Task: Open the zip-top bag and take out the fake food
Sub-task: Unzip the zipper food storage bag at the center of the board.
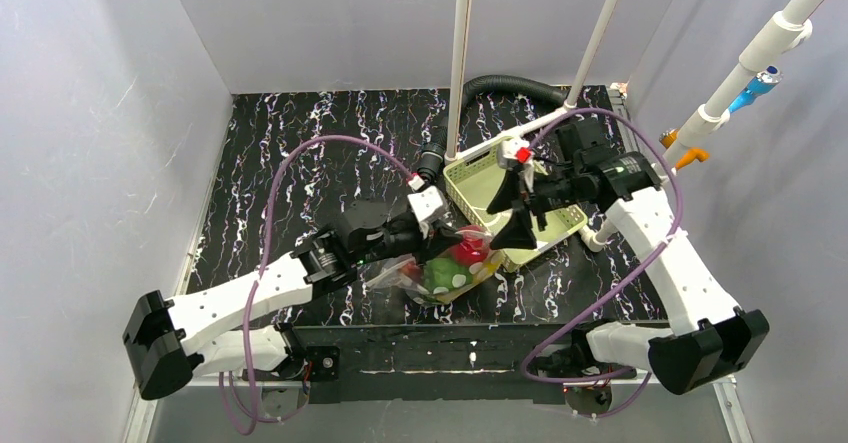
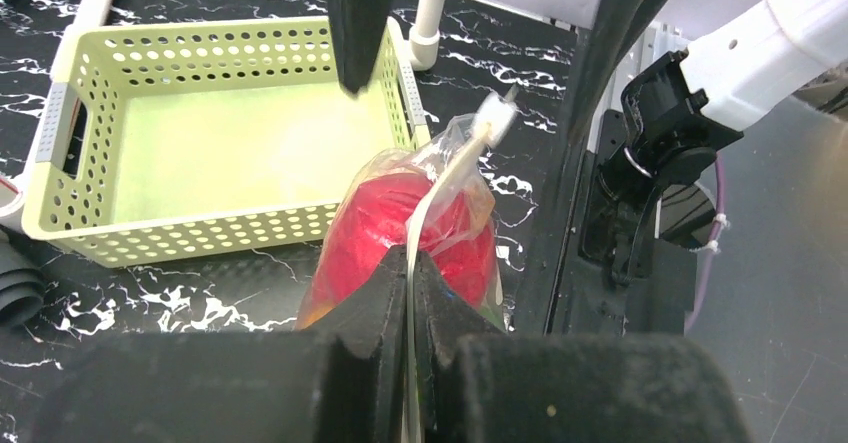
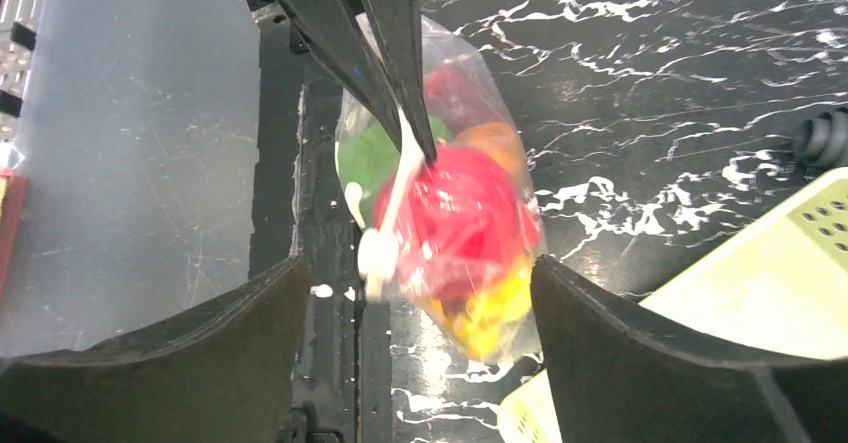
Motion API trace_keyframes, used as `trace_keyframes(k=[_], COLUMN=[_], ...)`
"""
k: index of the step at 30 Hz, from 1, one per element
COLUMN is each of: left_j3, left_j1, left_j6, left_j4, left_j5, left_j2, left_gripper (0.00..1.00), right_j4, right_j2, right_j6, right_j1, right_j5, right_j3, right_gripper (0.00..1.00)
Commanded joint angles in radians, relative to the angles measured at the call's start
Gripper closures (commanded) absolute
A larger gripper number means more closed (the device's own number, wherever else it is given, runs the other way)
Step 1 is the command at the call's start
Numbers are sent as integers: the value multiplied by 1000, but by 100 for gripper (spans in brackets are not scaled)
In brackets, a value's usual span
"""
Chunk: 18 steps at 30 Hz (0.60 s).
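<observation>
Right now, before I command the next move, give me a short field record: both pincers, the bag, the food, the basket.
left pincer: shut on the top edge of the zip-top bag
right pincer: open, facing the bag, gripping nothing
zip-top bag: white slider tab visible; cannot tell whether the seal is open
fake food: inside the bag; red, green, yellow and orange pieces
basket: pale green, beside the bag, nothing seen inside
</observation>
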Motion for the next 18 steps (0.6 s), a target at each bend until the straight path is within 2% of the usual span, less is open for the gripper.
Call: trace_keyframes(k=[1, 3, 11, 18], left_j3=[-88, -122, -194, -214], left_j1=[1, 1, 3, 4], left_j6=[-72, -89, -131, -147], left_j4=[153, 189, 243, 255], left_j5=[-55, -58, -33, -15], left_j2=[-90, -115, -194, -218], left_gripper=[100, 100, 100, 100], right_j4=[-52, -41, 92, 18], right_j2=[-73, -104, -189, -167], right_j6=[-39, -44, -30, -215], right_j1=[-98, -127, -226, -240], right_j5=[-173, -186, -210, -292], right_j3=[32, 7, -150, -169], right_gripper=[8, 2, 2, 2])
